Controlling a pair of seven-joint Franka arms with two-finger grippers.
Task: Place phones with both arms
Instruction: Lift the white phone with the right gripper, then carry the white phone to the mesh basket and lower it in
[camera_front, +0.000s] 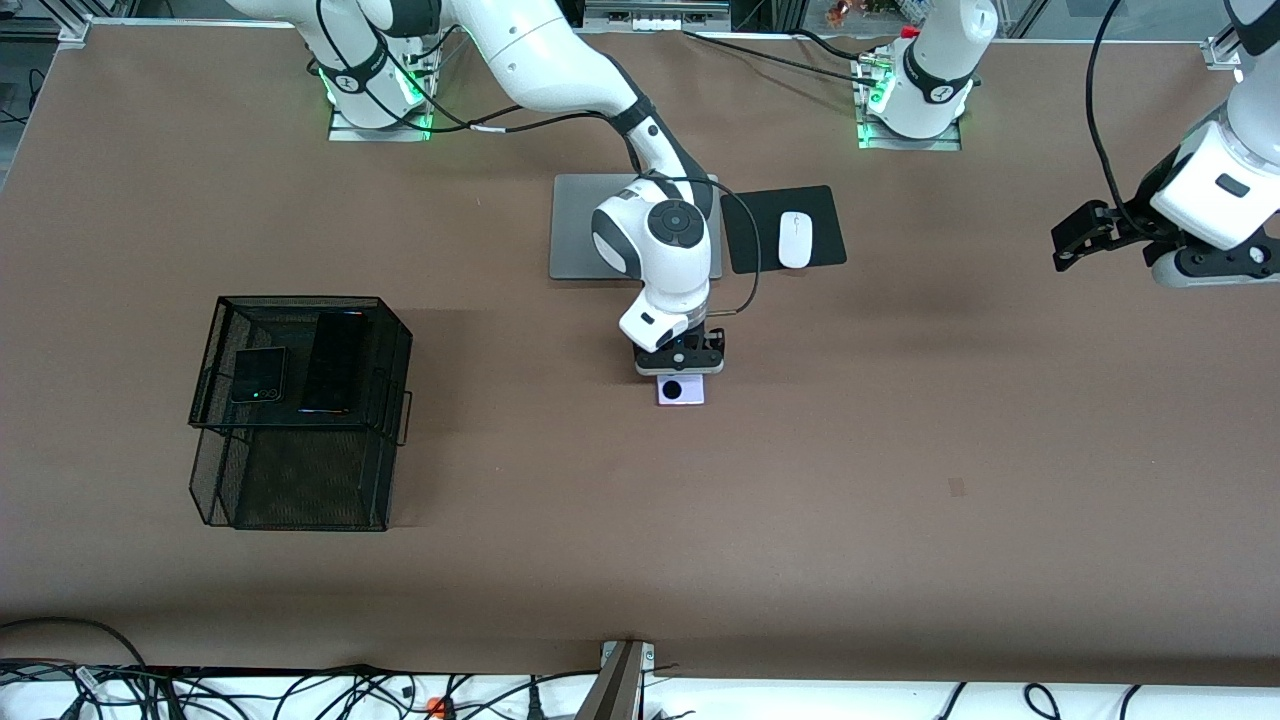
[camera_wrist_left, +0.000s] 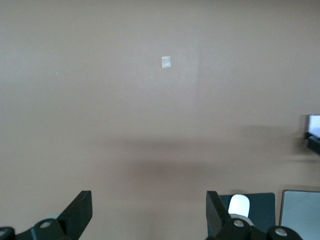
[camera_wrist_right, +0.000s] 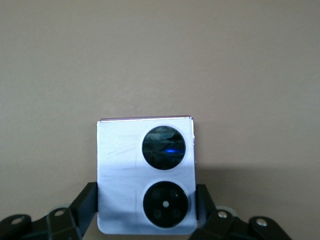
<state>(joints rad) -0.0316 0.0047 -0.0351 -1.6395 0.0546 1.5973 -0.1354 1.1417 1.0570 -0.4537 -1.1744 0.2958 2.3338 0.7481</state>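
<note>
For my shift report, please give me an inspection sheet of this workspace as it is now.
Surface: brown table, one small pale mark.
Job's things: lilac flip phone on the table; black flip phone and slab phone on top of the wire basket.
Clutter: laptop, white mouse on black pad.
Grippers: right gripper shut on the lilac flip phone; left gripper open, waiting over bare table.
Cables: black ones on both arms, a tangle along the near edge.
Surroundings: metal framing.
</note>
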